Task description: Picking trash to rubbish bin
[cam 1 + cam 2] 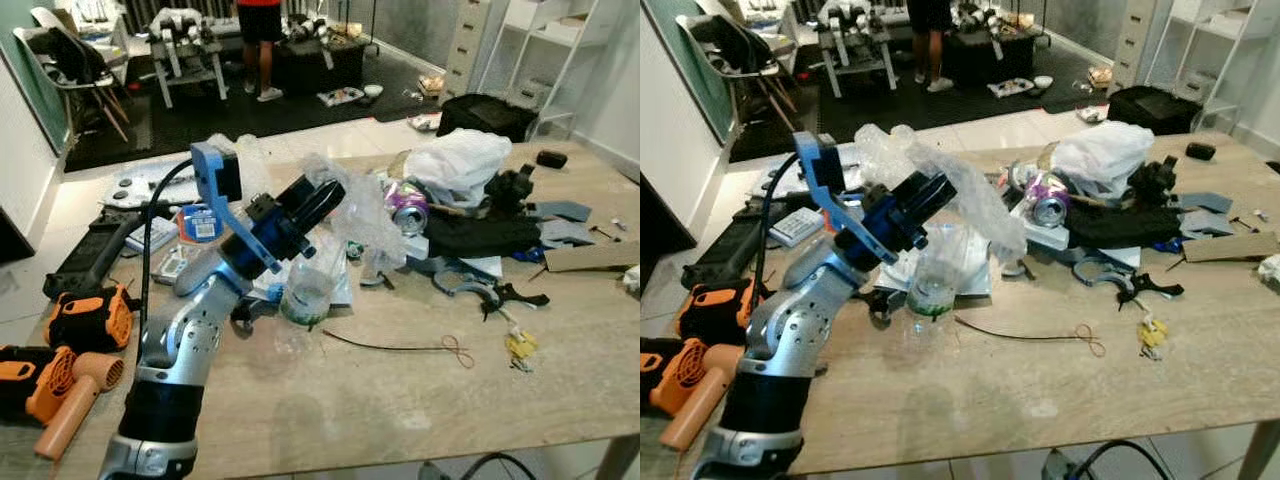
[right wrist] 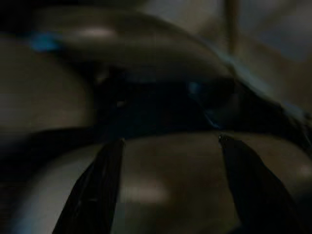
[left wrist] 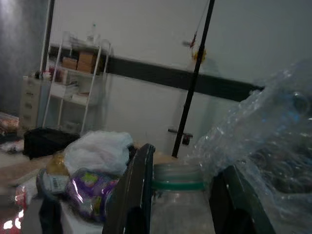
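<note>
In the left eye view we see our left arm raised over the near left part of the counter (image 1: 400,400), its left claw (image 1: 322,200) pointing toward the far side, with a clear plastic bottle (image 1: 305,290) hanging below the fingers and crumpled clear plastic wrap (image 1: 365,215) draped just beside them. Toward the far right of the counter lie a crushed purple can (image 1: 407,208), a white plastic bag (image 1: 458,165) and a black cloth (image 1: 480,237). A thin wire (image 1: 400,347) lies near the middle, and an orange tool (image 1: 75,385) sits at the near left corner. On the floor beyond the far edge a person (image 1: 262,45) stands.

The right eye view gives the same scene: the bottle's green label band sits beneath the claw, its base near the counter top, and we cannot tell if it touches.

In the left wrist view we see the two black fingers (image 3: 134,187) parted a bottle-neck's width, one on each side of the bottle's neck just under its green ring, gripping it; the plastic wrap presses against one finger.

The right wrist view is very dark; the right claw (image 2: 170,185) shows two fingers spread well apart with nothing between them
</note>
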{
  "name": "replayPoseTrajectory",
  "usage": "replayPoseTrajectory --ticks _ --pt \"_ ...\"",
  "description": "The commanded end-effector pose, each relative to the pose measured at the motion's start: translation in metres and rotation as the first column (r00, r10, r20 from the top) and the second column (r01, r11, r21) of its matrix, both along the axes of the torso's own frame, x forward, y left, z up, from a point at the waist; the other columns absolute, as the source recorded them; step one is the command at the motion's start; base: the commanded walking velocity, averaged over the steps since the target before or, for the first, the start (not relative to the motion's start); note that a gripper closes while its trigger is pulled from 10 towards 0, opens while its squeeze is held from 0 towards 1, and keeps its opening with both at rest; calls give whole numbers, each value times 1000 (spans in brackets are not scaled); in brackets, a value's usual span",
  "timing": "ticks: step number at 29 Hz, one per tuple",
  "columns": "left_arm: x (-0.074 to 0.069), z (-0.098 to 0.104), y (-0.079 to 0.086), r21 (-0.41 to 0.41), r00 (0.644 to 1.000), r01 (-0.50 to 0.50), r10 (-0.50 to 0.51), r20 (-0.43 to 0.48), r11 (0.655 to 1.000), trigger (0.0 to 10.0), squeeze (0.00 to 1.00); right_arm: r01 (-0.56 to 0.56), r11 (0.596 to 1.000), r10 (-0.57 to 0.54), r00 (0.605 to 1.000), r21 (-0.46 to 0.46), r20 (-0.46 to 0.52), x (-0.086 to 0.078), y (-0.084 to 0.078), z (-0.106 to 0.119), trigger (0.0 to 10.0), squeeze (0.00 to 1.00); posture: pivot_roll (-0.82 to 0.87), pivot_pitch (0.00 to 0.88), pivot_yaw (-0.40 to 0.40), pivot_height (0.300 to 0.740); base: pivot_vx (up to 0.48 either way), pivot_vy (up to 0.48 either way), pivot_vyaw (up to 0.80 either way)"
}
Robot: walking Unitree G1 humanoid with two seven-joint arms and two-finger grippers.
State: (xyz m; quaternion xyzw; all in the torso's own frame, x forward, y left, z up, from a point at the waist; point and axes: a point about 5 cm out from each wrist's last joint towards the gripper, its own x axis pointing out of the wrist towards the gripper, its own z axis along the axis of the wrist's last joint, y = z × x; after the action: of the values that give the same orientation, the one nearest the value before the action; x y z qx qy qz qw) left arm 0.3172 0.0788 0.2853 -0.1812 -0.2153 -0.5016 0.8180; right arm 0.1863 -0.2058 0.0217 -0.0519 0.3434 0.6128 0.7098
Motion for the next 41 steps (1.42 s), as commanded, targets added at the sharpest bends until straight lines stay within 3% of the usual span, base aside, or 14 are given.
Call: replayPoseTrajectory --ticks 1,9,15,17,18,22,23,26,30,32,33,39,40,41 --pt "-2 -2 -1 5 1000 -3 3 -8 1000 10000 0 -66 997 66 998 43 9 -1 11 12 10000 0 -183 190 58 740 0 0 0" --pt "8 -6 3 -11 992 -103 102 -77 995 10000 0 -152 988 149 981 14 122 1 24 44 10000 0 -184 197 54 740 0 0 0" --pt "11 -8 3 3 989 -116 115 -92 993 10000 0 -127 943 49 967 308 249 14 43 106 10000 0 -181 199 58 740 0 0 0" --pt "11 -8 3 3 989 -113 113 -93 994 10000 0 -107 875 -58 944 471 324 25 44 139 10000 0 -180 198 58 740 0 0 0" --pt "11 -7 4 4 989 -114 114 -92 993 10000 0 -71 805 -207 897 589 392 40 39 166 10000 0 -180 200 56 740 0 0 0" --pt "11 -7 4 3 989 -116 116 -93 993 10000 0 -33 739 -358 827 673 434 54 28 190 10000 0 -180 198 56 740 0 0 0" --pt "11 -8 4 6 989 -118 118 -93 993 10000 0 -17 711 -415 796 703 440 59 22 200 10000 1000 -177 198 53 740 0 0 0" --pt "11 -9 5 10 988 -122 122 -92 993 10000 0 2 627 -566 688 779 454 69 6 231 10000 1000 -176 197 52 740 0 0 0" --pt "10 -9 6 13 988 -124 124 -92 992 10000 0 0 626 -609 625 780 489 70 -3 247 10000 1000 -169 194 51 740 0 0 0" --pt "10 -9 6 12 988 -122 122 -92 992 10000 0 36 715 -587 572 698 572 72 -3 250 10000 1000 -167 191 50 740 0 0 0" --pt "9 -8 6 11 989 -116 117 -90 993 10000 0 78 794 -547 525 604 652 77 0 250 10000 1000 -168 191 48 740 0 0 0" --pt "7 -8 3 8 991 -102 102 -89 995 10000 0 126 895 -432 485 428 761 88 16 237 10000 1000 -167 189 48 740 0 0 0" --pt "6 -8 2 4 991 -96 96 -89 995 10000 0 138 904 -419 474 404 775 90 19 235 10000 0 -163 189 47 740 0 0 0" --pt "5 -7 1 1 992 -89 89 -89 996 10000 0 157 904 -424 460 398 780 94 21 233 10000 0 -163 189 47 740 0 0 0"
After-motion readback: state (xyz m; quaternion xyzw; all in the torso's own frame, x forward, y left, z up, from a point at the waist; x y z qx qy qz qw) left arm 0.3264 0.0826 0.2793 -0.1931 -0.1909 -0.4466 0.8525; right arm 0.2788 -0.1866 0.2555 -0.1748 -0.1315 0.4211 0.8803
